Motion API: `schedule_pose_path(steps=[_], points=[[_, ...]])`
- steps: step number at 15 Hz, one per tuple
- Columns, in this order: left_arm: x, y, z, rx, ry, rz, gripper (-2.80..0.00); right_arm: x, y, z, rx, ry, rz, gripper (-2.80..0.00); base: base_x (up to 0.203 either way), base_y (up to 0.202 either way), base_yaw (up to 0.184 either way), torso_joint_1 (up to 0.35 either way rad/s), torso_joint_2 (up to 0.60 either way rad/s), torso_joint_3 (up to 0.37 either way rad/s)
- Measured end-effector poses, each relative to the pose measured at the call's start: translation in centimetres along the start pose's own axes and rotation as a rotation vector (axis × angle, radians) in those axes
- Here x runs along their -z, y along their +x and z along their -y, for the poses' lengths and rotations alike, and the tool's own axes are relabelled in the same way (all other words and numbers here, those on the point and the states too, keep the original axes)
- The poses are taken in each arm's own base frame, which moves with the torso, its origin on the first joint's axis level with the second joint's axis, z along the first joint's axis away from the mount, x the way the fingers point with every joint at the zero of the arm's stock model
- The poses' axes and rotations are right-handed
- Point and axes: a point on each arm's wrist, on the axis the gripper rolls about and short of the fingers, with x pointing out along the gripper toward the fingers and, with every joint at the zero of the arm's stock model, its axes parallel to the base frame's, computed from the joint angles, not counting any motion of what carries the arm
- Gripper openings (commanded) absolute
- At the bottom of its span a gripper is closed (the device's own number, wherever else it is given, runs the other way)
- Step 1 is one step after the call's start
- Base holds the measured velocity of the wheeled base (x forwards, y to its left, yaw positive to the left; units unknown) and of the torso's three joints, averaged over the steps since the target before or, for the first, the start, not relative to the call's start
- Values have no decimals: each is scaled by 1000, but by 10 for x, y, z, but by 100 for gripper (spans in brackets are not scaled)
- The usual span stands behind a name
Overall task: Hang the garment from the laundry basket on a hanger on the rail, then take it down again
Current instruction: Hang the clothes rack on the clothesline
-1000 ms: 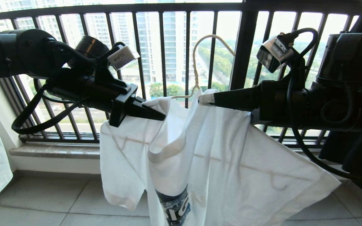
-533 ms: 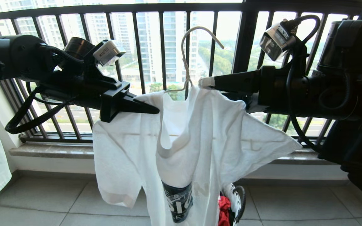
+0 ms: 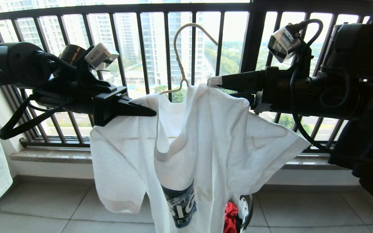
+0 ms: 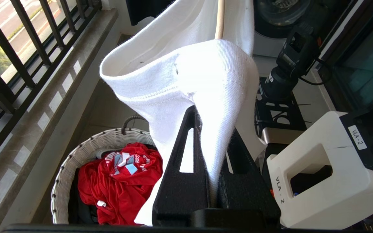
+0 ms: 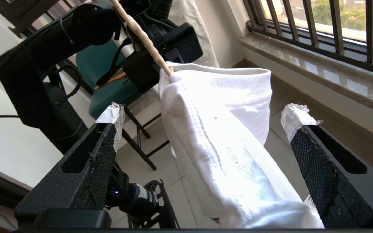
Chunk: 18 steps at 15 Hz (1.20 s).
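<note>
One wrist view shows basket (image 4: 76, 158) contents.

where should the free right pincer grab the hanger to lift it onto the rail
Probably the bare neck of the hanger just below its curved hook, the only wire clear of the T-shirt. Come in level from the robot's right, where the right pincer already waits open; the left pincer stands shut on the other shoulder.

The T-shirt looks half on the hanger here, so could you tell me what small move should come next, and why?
Probably raise the left gripper toward the rail. Its jaws clamp the T-shirt shoulder, the hanger hook stands free above the collar, and the right gripper stands open around the cloth.
</note>
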Motion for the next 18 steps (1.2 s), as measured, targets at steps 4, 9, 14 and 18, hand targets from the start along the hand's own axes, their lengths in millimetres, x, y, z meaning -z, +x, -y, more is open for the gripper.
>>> schedule_pose_path(steps=[4, 9, 14, 18], points=[[0, -10, 0, -17, -1, 16, -280, -13, -5, 4, 45, -21, 53, 0, 0, 0, 0, 0, 0, 0], [-2, -29, 10, -70, -2, 22, -280, -26, -20, 3, 98, -46, 117, 0, 0, 0, 0, 0, 0, 0], [-11, -58, 33, -162, 9, 32, -280, -30, -30, -2, 180, -54, 182, -280, 0, 0, 0, 0, 0, 0], [-17, -84, 57, -256, -1, 42, -280, -25, -36, -5, 325, -21, 178, -280, 0, 0, 0, 0, 0, 0]])
